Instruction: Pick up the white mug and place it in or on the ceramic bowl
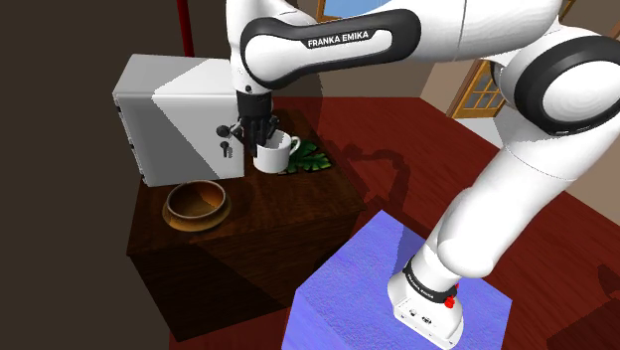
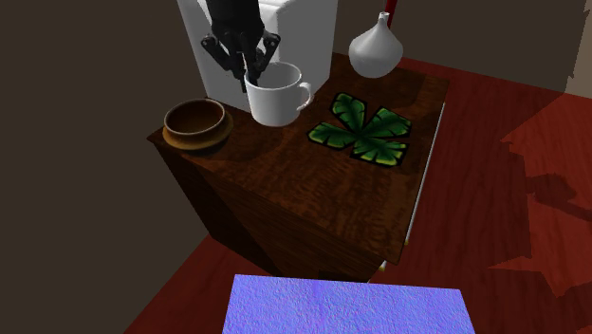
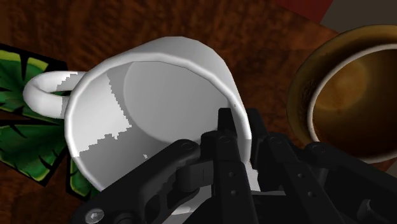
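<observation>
Mug, plain glossy white with a loop handle, is clamped by its rim wall between the black jaws, near the brown bowl.

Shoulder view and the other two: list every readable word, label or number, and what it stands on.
"FRANKA EMIKA": white letters on the arm's dark link, shoulder view.
The dark band near the arm's base: marks too small to read.
The white mug and brown bowl: no text.
</observation>
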Controlling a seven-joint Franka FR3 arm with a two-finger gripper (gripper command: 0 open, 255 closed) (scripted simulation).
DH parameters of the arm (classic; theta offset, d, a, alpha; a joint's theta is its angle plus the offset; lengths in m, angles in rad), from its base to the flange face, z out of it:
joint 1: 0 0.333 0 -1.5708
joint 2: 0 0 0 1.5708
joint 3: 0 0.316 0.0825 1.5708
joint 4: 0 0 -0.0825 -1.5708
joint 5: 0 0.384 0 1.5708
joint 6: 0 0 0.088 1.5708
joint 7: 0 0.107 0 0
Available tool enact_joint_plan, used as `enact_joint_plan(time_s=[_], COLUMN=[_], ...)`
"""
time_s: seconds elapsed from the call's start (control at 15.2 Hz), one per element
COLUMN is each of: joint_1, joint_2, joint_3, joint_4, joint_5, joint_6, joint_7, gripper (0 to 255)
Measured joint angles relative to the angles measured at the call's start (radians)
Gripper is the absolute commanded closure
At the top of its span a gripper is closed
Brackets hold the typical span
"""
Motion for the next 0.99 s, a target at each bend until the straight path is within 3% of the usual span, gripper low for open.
enact_joint_plan(time_s=[0.26,0.53,0.99], joint_1=[-0.001,0.035,0.140], joint_2=[-0.005,0.071,0.287], joint_3=[-0.001,0.037,0.096], joint_4=[0.042,0.145,0.447], joint_5=[0.002,-0.020,-0.099], joint_6=[-0.047,-0.080,-0.189], joint_7=[-0.003,0.074,0.234], gripper=[255,255,255])
